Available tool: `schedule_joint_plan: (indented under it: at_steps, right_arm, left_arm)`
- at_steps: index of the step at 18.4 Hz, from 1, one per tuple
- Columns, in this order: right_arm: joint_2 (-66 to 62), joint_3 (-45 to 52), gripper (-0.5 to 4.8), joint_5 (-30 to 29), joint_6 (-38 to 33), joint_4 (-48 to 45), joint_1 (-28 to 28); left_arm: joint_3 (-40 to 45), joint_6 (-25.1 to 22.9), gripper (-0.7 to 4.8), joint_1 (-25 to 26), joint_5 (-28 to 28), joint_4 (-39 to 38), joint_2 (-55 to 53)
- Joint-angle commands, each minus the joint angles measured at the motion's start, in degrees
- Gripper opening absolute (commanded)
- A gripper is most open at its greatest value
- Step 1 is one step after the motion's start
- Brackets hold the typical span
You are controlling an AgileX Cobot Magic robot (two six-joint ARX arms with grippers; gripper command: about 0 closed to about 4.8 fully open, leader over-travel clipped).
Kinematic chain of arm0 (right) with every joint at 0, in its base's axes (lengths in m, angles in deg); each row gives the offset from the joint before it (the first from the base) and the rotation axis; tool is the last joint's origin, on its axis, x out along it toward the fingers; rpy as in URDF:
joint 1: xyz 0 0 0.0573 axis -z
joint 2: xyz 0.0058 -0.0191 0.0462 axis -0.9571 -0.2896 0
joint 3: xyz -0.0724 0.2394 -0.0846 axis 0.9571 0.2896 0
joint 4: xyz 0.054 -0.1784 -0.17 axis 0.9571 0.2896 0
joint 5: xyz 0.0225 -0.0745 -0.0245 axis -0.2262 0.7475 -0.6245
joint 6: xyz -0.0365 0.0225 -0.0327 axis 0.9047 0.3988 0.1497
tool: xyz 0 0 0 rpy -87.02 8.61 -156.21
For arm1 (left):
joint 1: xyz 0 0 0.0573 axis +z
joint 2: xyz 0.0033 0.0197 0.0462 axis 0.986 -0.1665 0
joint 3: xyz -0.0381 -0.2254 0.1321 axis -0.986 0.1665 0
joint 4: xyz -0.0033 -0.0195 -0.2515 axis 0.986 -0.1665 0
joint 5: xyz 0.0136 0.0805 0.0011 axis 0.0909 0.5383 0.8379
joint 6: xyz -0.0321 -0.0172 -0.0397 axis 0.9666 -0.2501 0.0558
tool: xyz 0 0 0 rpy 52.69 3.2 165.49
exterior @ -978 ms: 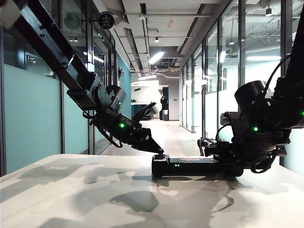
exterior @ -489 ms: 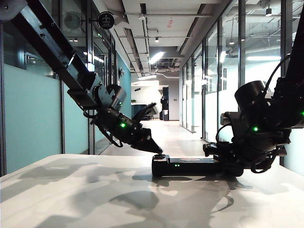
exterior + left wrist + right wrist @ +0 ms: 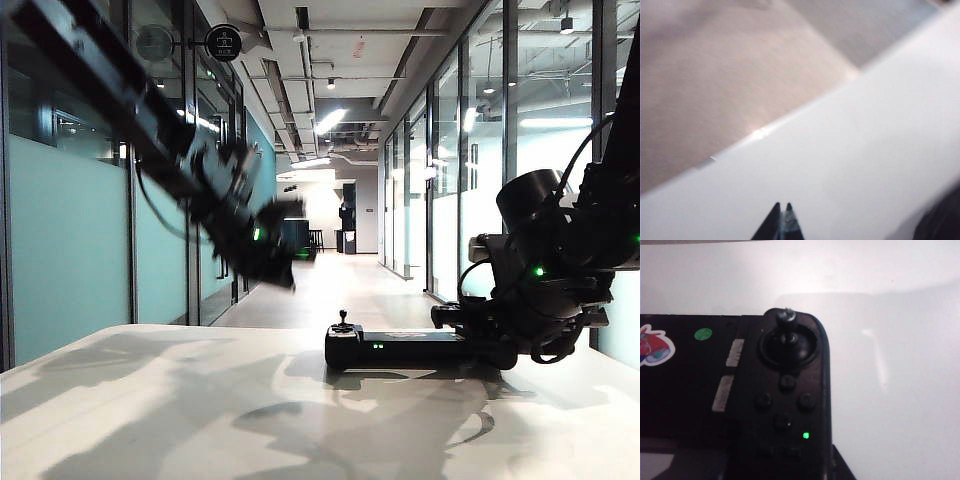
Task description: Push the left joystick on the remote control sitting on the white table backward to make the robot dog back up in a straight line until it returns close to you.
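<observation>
Long corridor (image 3: 345,285) w/ glass walls (image 3: 470,150) both sides, ceiling lights (image 3: 330,120) on.

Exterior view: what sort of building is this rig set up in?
Most likely an office building corridor. Behind the white table with the flat black remote control run long frosted glass partition walls, an exposed ceiling with strip lights, and a bare hallway floor receding into the distance.

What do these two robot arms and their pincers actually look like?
Both arms are black and built of blocky and rounded jointed segments, with loose black cables looping beside them and small green lights glowing on their housings. The left gripper ends in two slim, dark, pointed fingers. The right gripper is a bulky dark cluster behind a domed black housing. No other markings are legible.
</observation>
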Motion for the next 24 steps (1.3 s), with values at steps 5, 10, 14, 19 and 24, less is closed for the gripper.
schedule_joint_plan:
  at_steps: [5,10,14,19,24]
  right_arm:
    - [0.55,-0.2,2.88,0.2,2.47,-0.7,0.0]
    - [3.96,-0.11,2.63,0.2,3.39,3.21,0.0]
    - [11.04,2.54,1.54,0.44,3.63,5.11,0.0]
    - [23.04,9.97,-0.03,0.37,5.29,5.2,0.0]
    - [32.89,14.86,-0.03,-1.29,6.43,8.2,-0.02]
  left_arm:
    - [-0.13,6.12,-0.06,-0.28,4.46,-4.79,7.8]
    - [-0.11,6.51,-0.06,-0.28,4.39,-9.57,11.37]
    - [-0.11,7.89,-0.06,-0.28,4.22,-10.64,13.44]
    - [-0.09,8.48,-0.06,-0.31,3.93,-13.05,16.11]
    - [1.95,8.35,-0.06,-0.31,3.76,-8.68,16.87]
